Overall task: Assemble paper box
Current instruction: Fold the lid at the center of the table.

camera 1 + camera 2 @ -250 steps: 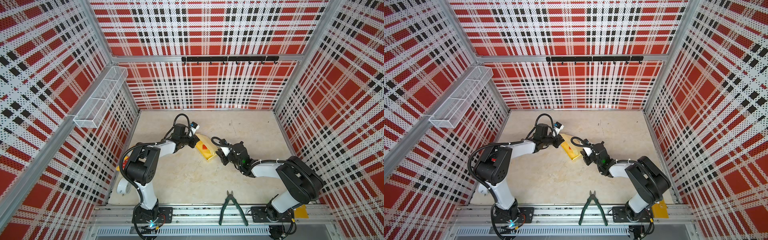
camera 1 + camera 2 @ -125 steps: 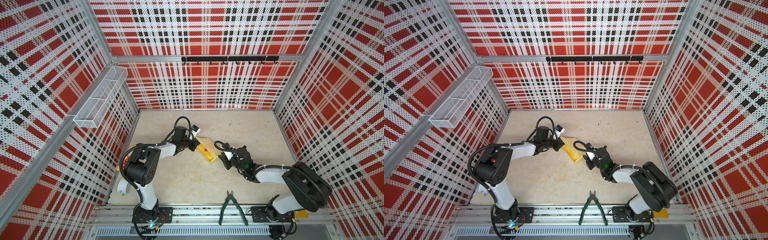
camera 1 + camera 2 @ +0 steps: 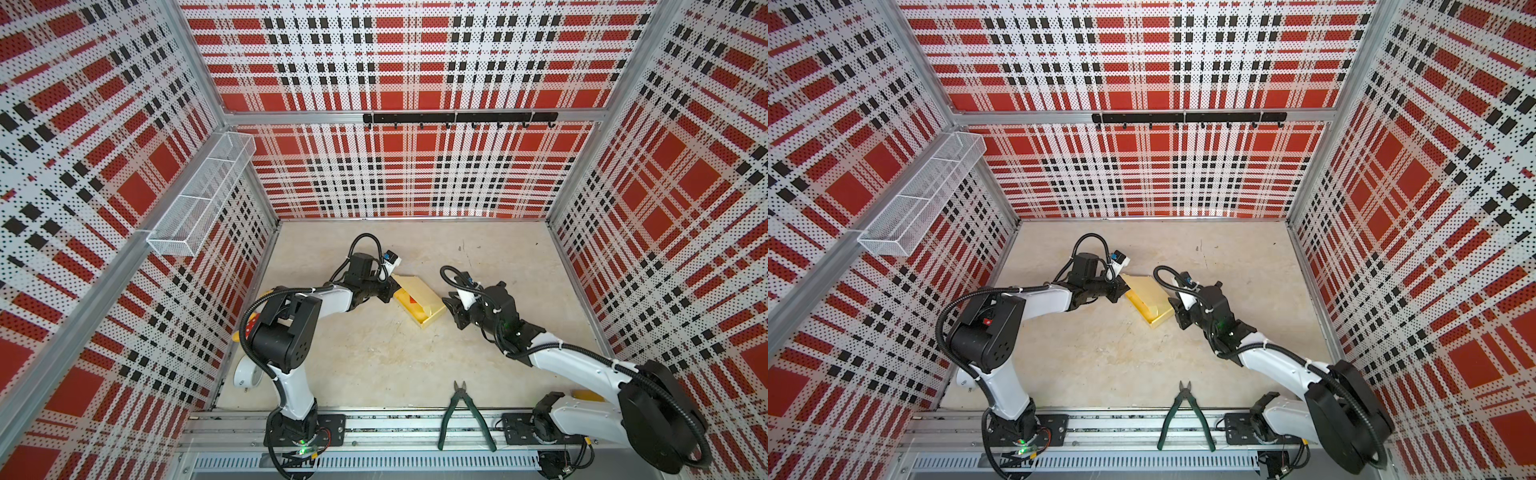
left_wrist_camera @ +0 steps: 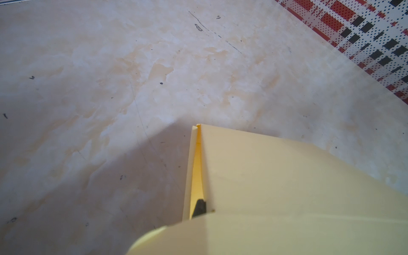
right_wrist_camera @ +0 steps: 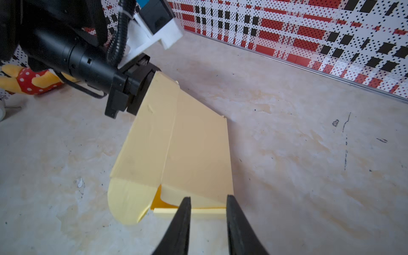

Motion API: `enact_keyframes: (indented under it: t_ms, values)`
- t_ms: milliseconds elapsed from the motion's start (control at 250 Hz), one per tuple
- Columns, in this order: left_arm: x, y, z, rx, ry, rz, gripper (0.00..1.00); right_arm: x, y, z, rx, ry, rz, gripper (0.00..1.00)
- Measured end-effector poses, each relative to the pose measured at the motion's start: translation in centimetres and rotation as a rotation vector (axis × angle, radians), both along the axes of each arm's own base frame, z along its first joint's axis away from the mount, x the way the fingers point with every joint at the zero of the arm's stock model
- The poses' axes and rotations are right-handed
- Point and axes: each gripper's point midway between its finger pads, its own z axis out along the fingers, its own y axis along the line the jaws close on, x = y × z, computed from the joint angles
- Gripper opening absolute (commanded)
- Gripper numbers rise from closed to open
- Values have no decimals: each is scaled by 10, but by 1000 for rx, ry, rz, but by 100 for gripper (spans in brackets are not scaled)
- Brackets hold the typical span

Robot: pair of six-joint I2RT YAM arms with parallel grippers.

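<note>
I read the left arm as stretched low over the table [image 3: 374, 353], elbow bent, with the left gripper [image 3: 390, 287] clamped on the end flap of the paper box [image 3: 417, 300]. The right arm reaches in from the opposite side. The right gripper [image 5: 208, 198] shows a narrow gap between its jaws, tips raised clear of the box, gripping nothing. The box sits mid-table, between both grippers

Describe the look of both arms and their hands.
The left arm and right arm have white links, black joints, black ribbed cables. Each wrist carries a white camera bracket. The right hand has two tapered black fingers; the left hand is black.
</note>
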Motion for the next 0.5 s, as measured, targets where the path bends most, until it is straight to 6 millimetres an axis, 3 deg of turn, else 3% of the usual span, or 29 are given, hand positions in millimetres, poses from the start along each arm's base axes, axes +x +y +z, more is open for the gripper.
enact_keyframes:
  t_ms: [304,500]
  values:
    - [-3,-5,0,11,-14,-16,7,32,41,40,110,86,13,32]
    - [-3,-5,0,14,-16,-16,8,16,82,31,99,171,88,38]
